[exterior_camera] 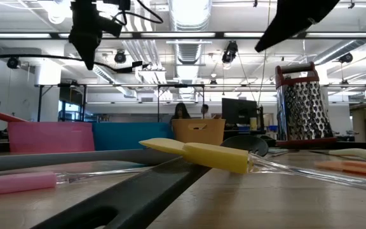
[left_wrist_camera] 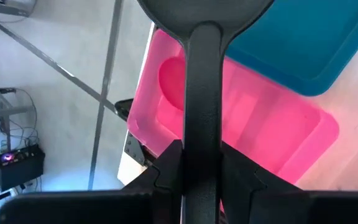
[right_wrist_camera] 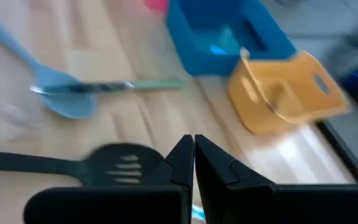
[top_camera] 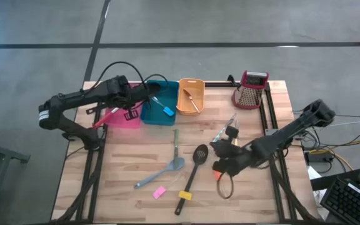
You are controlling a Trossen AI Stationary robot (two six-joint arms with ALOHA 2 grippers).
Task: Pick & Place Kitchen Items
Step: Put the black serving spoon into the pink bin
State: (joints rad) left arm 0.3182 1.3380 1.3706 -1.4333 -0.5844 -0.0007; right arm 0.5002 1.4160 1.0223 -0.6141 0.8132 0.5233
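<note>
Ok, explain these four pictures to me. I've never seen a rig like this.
This is a robot with two dark arms at a wooden table. Each arm ends in a two-finger pincer. One picture looks straight down from above, one looks level across the tabletop, and the other two come from cameras on each wrist.

At the back of the table stand a pink bin, a teal bin, an orange bin and a box grater. Loose on the wood lie a black slotted spoon, a blue-grey spoon and small tools with pink and yellow handles.

The left pincer is clamped on a long black utensil above the pink bin. The right pincer hangs shut near the slotted spoon, with nothing visibly held.
</note>
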